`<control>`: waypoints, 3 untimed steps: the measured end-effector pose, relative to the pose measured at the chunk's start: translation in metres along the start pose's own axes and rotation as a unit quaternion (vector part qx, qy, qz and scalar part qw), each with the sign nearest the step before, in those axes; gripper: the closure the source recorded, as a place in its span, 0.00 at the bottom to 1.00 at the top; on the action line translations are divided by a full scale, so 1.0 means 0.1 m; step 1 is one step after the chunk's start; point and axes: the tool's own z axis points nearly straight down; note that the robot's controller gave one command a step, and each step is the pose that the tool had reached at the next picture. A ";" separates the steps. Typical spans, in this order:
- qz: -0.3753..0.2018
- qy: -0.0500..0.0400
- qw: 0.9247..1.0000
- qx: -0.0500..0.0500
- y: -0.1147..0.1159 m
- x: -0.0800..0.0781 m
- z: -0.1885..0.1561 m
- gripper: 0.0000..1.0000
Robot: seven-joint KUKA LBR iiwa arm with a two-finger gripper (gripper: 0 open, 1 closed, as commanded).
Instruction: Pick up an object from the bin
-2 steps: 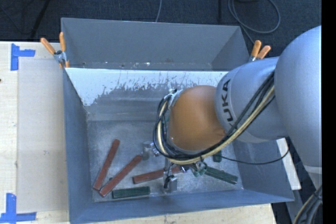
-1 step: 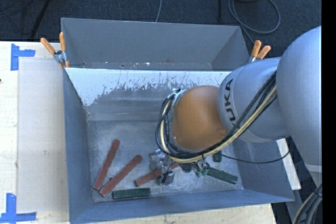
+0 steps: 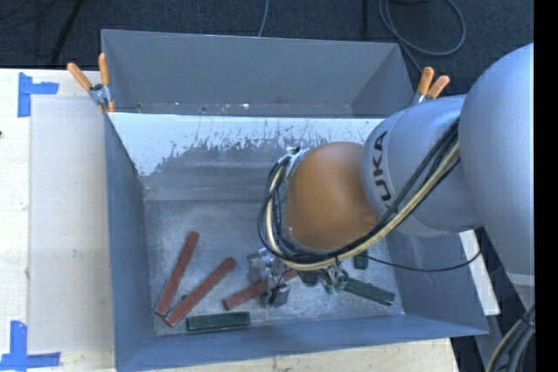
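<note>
My gripper (image 3: pixel 270 279) is low over the bin floor at the front middle, mostly hidden under the arm's orange cover. Its tip sits at the right end of a short reddish-brown stick (image 3: pixel 242 299) that lies flat; whether it touches the stick I cannot tell. A longer reddish-brown stick (image 3: pixel 202 290) lies slanted just to the left. A dark green bar (image 3: pixel 218 321) lies flat near the front wall, below and left of the gripper. Another dark green bar (image 3: pixel 368 292) lies to the gripper's right, partly under the arm.
A third reddish-brown stick (image 3: pixel 177 272) lies slanted at the far left of the floor. The arm and its cables cover the bin's right half. The bin's walls slope inward, and the front wall is close to the gripper.
</note>
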 end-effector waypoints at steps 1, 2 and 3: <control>0.000 0.000 1.000 0.000 0.00 0.00 -0.02 1.00; 0.001 0.000 1.000 0.000 0.00 0.01 -0.08 1.00; 0.001 0.000 1.000 0.000 0.00 0.01 -0.14 1.00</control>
